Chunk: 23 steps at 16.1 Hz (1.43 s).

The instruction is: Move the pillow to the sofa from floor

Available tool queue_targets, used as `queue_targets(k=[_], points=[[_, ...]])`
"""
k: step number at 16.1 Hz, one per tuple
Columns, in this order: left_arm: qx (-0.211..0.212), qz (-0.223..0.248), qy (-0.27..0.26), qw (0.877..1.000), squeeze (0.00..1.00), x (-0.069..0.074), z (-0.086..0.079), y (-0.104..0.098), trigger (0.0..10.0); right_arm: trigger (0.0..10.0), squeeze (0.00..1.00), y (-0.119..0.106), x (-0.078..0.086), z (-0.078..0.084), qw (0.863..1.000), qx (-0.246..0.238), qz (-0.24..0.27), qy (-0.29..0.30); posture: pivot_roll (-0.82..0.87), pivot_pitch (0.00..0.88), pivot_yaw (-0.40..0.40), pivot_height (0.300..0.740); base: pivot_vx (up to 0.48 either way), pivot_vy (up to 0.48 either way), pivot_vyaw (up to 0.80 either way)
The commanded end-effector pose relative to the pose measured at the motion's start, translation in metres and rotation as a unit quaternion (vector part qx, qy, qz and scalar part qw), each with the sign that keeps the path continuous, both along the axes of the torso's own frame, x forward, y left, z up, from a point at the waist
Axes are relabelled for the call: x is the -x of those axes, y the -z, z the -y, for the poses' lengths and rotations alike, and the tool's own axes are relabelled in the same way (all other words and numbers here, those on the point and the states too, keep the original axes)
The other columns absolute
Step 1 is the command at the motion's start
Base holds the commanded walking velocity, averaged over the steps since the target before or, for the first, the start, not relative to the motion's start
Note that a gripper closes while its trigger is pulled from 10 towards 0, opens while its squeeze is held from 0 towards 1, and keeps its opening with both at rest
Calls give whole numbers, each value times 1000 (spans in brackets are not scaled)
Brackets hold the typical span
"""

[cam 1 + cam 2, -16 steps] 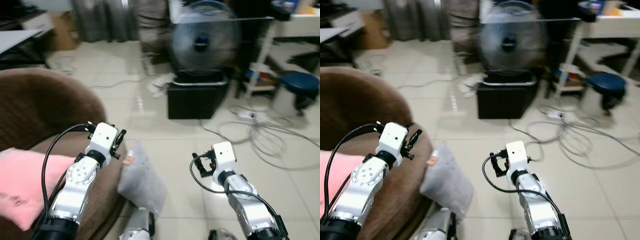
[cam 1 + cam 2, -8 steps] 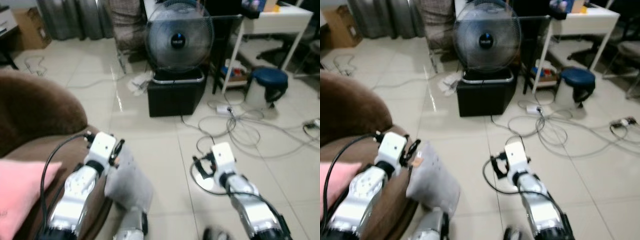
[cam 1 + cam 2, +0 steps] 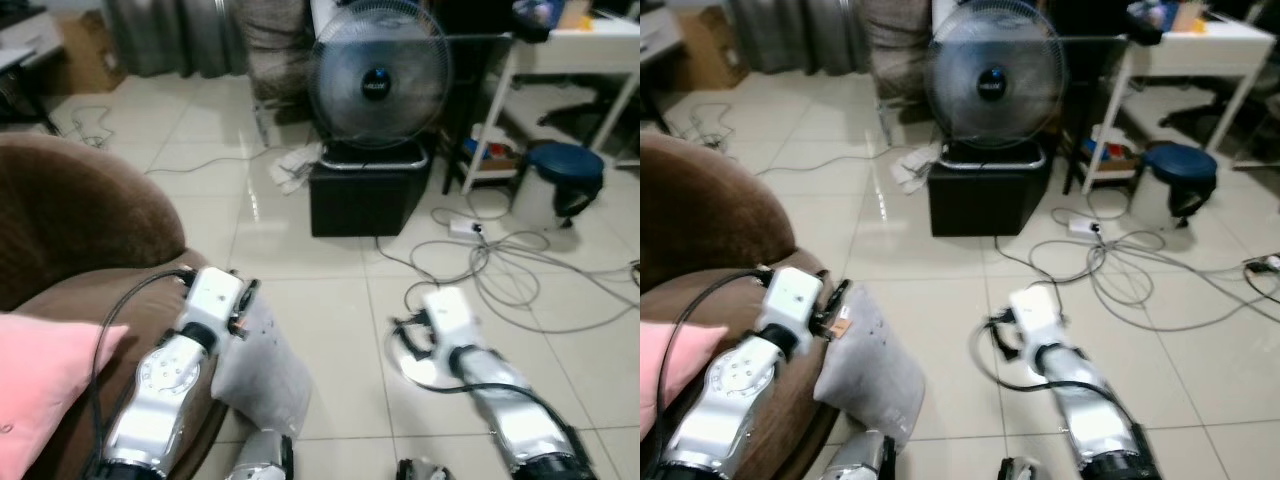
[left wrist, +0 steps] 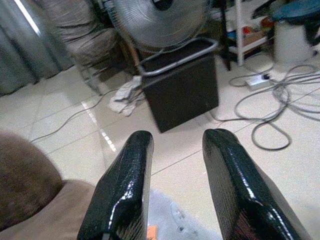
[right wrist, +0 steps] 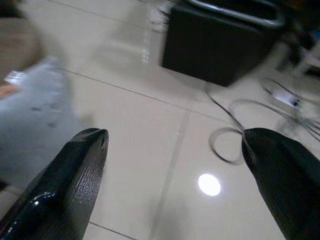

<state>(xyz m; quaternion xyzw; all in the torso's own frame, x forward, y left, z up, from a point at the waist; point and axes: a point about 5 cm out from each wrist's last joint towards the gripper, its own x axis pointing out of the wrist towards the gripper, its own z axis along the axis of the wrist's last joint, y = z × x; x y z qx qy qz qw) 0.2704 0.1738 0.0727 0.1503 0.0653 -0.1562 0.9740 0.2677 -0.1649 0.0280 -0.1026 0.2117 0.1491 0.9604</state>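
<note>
Both silver arms reach forward and down from the body, elbows bent, the left arm (image 3: 160,385) a little higher than the right arm (image 3: 500,400). The left gripper (image 4: 172,185) holds its two black fingers parted with a narrow gap and nothing between them. The right gripper (image 5: 175,175) is spread wide, fingers far apart and empty.

grey pillow (image 3: 262,362), brown sofa (image 3: 80,225), pink cushion (image 3: 40,375)
</note>
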Motion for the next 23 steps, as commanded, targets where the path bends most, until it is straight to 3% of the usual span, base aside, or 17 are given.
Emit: queue_targets(k=[1, 3, 16, 19, 23], points=[[-11, 2, -11, 1000, 0, 0, -10, -2, 10000, 10000, 0, -4, -4, -13, 1000, -12, 7, -18, 92, 0, 23, 660, 296, 0, 706], [-13, 1, -9, 1000, 0, 0, -10, -2, 10000, 10000, 0, 0, -2, -14, 1000, -13, 2, -17, 91, 0, 25, 660, 296, 0, 713], [-13, -2, -1, 1000, 0, -2, -8, -3, 10000, 10000, 0, 10, 2, -6, 999, -23, -14, 18, 77, 0, 44, 660, 296, 0, 0], [-12, 0, 0, 1000, 0, -3, -7, -4, 10000, 10000, 0, 2, -2, -5, 1000, -24, -3, 20, 75, 0, 44, 660, 296, 0, -702], [-6, 2, 0, 1000, 0, -4, -5, -4, 10000, 10000, 0, -6, -3, -6, 999, -27, 8, 18, 73, 0, 40, 660, 221, 0, 0]])
